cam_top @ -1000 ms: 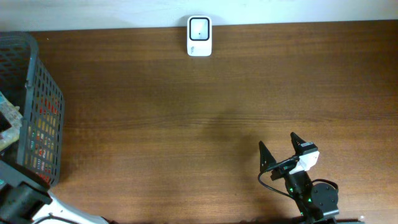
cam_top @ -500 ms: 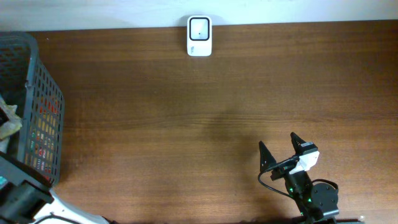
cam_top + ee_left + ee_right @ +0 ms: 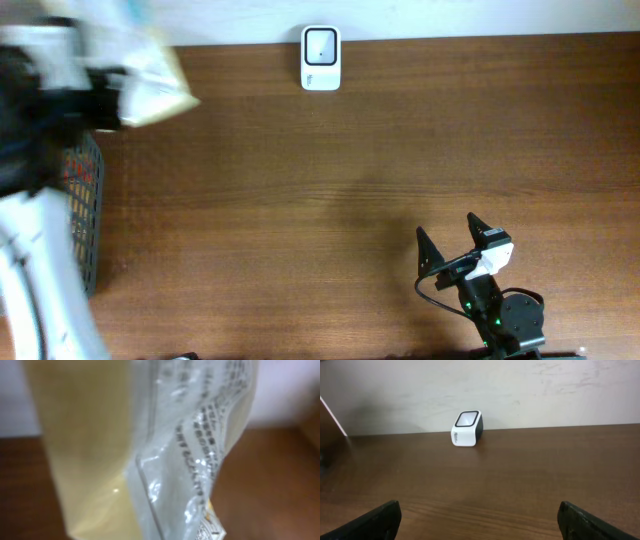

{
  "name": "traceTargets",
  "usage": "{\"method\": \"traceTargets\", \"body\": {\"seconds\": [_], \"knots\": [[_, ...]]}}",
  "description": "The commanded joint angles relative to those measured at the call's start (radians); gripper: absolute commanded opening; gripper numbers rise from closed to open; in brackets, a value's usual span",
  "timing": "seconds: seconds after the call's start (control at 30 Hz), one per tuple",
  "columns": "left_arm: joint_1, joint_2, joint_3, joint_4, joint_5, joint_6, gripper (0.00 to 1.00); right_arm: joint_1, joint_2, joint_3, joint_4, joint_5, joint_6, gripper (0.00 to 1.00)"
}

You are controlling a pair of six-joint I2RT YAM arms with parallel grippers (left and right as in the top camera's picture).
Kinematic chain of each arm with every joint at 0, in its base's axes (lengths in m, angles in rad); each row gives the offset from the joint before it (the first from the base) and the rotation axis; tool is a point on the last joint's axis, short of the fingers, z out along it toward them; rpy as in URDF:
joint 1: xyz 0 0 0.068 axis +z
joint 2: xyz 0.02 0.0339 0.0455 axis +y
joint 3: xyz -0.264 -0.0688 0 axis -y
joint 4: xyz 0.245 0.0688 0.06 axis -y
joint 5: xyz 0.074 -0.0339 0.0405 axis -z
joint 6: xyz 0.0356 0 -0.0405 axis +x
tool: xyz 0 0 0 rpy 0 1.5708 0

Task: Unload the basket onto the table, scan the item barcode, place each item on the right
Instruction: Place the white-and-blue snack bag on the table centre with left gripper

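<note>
Left arm [image 3: 25,240] high, far-left, blurred; left claw [image 3: 103,85] pinching packet [image 3: 155,90]; right claw [image 3: 446,226] spread, low.

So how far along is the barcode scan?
Done: the packet is out of the basket. In hand: the left gripper holds it up near the far left corner of the table. Left: bring it in front of the scanner; it isn't there yet. The right gripper is open, empty.

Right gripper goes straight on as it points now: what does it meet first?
Path looks free over the table, then likely the white scanner, slightly left of centre; depth is hard to judge.
</note>
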Motion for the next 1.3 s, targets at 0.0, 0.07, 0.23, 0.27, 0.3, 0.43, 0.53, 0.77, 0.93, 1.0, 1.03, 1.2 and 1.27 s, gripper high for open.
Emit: {"method": "traceTargets", "body": {"seconds": [0.0,0.07,0.23,0.27,0.3,0.43,0.53,0.77,0.93,1.0,1.03,1.2,1.27], "knots": [[-0.245,0.161,-0.007,-0.134,-0.023,0.417,0.00,0.006,-0.008,-0.005,-0.004,0.002,0.008,0.98],[-0.361,0.263,-0.007,-0.182,-0.089,0.495,0.00,0.006,-0.008,-0.005,-0.004,0.002,0.008,0.99],[-0.599,0.478,-0.007,-0.308,-0.275,0.681,0.00,0.006,-0.008,-0.005,-0.004,0.002,0.008,0.99],[-0.628,0.509,-0.007,-0.315,-0.294,0.681,0.00,0.006,-0.008,-0.005,-0.004,0.002,0.008,0.98],[-0.650,0.537,-0.007,-0.315,-0.292,0.681,0.01,0.006,-0.008,-0.005,-0.004,0.002,0.008,0.99],[-0.692,0.594,-0.007,-0.296,-0.297,0.679,0.99,0.006,-0.008,-0.005,-0.004,0.002,0.008,0.99],[-0.686,0.591,0.079,-0.269,-0.333,0.525,0.99,0.006,-0.008,-0.005,-0.004,0.002,0.008,0.99],[-0.552,0.590,0.801,-0.468,-0.645,0.051,0.99,0.006,-0.008,-0.005,-0.004,0.002,0.008,0.99],[-0.280,0.590,1.135,-0.686,-0.735,-0.087,0.99,0.006,-0.008,-0.005,-0.004,0.002,0.008,0.99],[-0.167,0.591,1.131,-0.751,-0.735,-0.099,0.99,0.006,-0.008,-0.005,-0.004,0.002,0.008,0.99],[-0.047,0.591,1.110,-0.785,-0.731,-0.174,0.99,0.006,-0.008,-0.005,-0.004,0.002,0.008,0.99],[0.257,0.591,1.059,-0.789,-0.488,-0.188,0.99,0.006,-0.008,-0.005,-0.004,0.002,0.008,0.99],[0.323,0.592,1.037,-0.782,-0.478,-0.215,0.99,0.006,-0.008,-0.005,-0.004,0.002,0.008,0.99]]}}
